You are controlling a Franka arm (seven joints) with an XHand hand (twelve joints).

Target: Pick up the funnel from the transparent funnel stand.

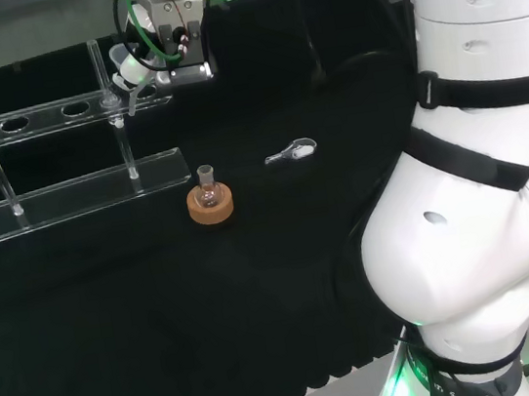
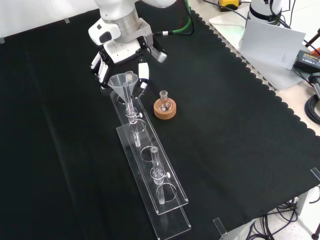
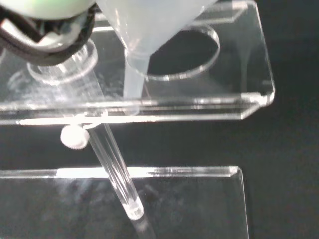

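Observation:
A clear funnel [image 1: 126,66] hangs tilted in the hand [image 1: 170,32] at the right end of the transparent stand [image 1: 37,119] in the head view. In the front view the hand [image 2: 118,47] comes from the top with its fingers [image 2: 142,74] curled on both sides of the funnel's cone [image 2: 123,80]. The stem [image 2: 128,99] points down at the far end of the stand [image 2: 170,220]. The wrist view has the funnel [image 3: 144,30] close up, its stem beside the shelf's end hole rather than through it, above the stand's shelf [image 3: 239,94]. A blurred part of the hand [image 3: 45,10] shows there.
A small round flask [image 2: 163,97] sits on a cork ring [image 2: 165,112] just right of the stand's far end in the front view. A small clear scoop [image 1: 293,151] lies on the cloth right of the flask [image 1: 206,180] in the head view. Two upright rods [image 2: 156,162] carry the stand's shelf.

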